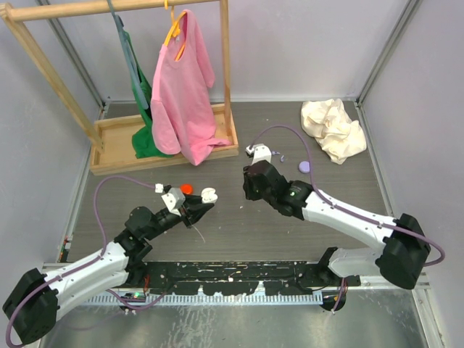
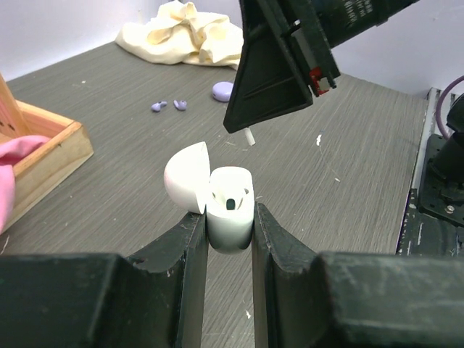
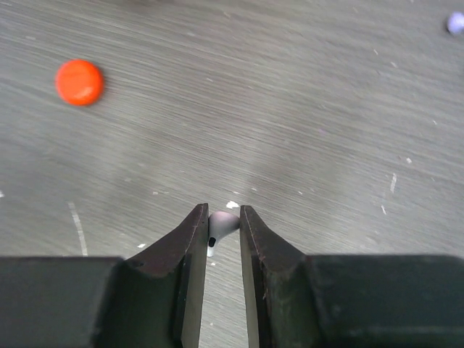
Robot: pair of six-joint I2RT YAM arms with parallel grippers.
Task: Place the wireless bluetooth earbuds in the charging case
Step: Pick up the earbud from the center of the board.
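The left tool point(image 2: 230, 219) is closed to a narrow gap around the white charging case point(image 2: 230, 194) and holds it upright by its rounded lower body. The case's domed lid point(image 2: 187, 176) is swung open and leans off to the tool's left. The open top shows a pale socket with a small dark mark deep inside; what else sits in it cannot be told.

The right tool point(image 3: 222, 213) is pinched nearly shut on a white earbud point(image 3: 223, 224), glossy with a black spot on its side, gripped between the fingertips. In the left wrist view that tool hangs just above and ahead of the open case, and the bud's short white stem point(image 2: 251, 136) pokes out below its tip, apart from the case.

Further ahead of the left tool, two lilac earbuds point(image 2: 169, 106) lie side by side on the grey desk point(image 2: 348, 145), with a round lilac case point(image 2: 222, 90) just to their right. A red round case point(image 3: 79, 81) lies on the desk ahead and to the left of the right tool.

The wooden tray point(image 1: 116, 148) at the foot of the clothes rack holds the hems of a pink shirt point(image 1: 181, 94) and a green garment point(image 1: 145, 116). A crumpled cream cloth point(image 1: 332, 129) lies beyond the right tool.

White lettering on the right arm's housing point(image 2: 355, 11) is too blurred to read.
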